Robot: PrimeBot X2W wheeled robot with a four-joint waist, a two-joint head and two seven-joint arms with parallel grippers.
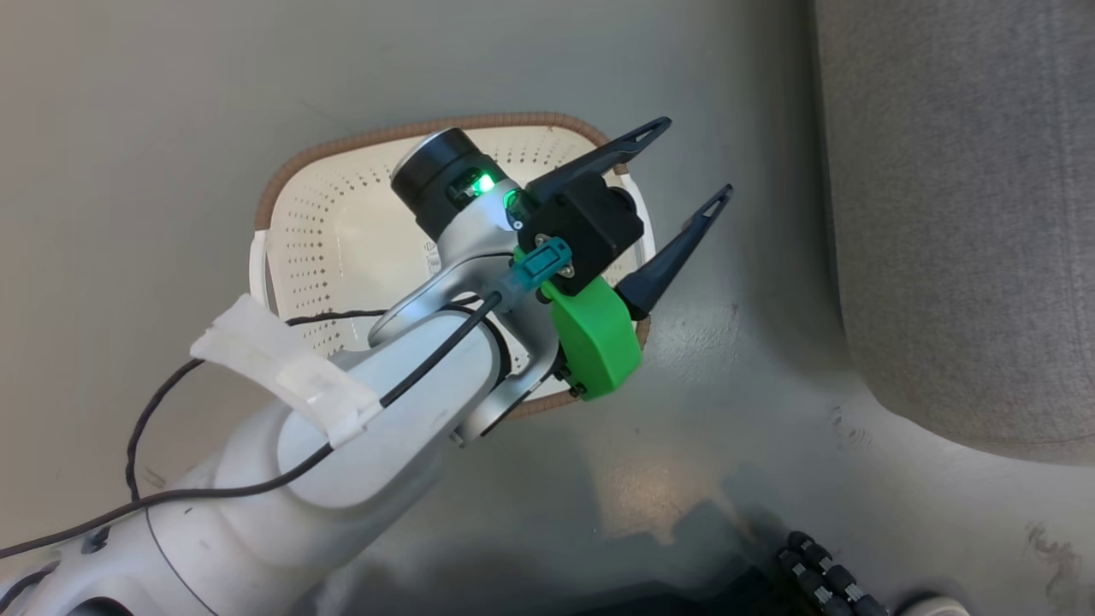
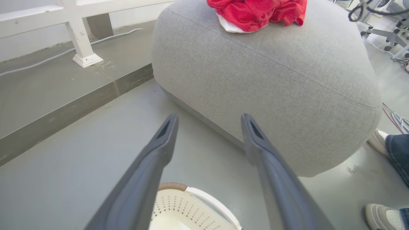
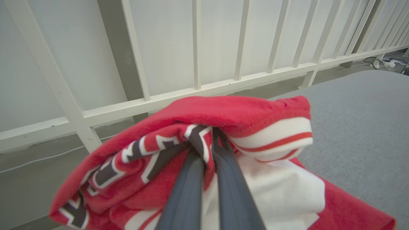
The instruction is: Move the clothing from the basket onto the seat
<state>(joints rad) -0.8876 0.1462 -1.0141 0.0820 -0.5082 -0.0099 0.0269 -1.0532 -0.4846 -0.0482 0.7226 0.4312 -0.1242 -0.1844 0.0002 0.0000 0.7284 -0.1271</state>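
Clothing (image 3: 223, 111) is bunched around our right gripper (image 3: 207, 135), whose fingers are pinched tight on the red fabric. The seat (image 3: 358, 121) runs off to the right of them, with a white railing (image 3: 198, 89) beyond. Our left gripper (image 1: 697, 158) hangs spread wide and empty over the rim of the basket (image 1: 342, 214). Ahead of its tips we have bare floor (image 2: 96, 159) up to the seat's rounded edge, where more clothing lies on top. A person's shoes (image 2: 378, 142) stand to the right.

The left pincer (image 1: 695, 157) gapes over the basket (image 1: 342, 214) beside the seat (image 1: 958, 214).
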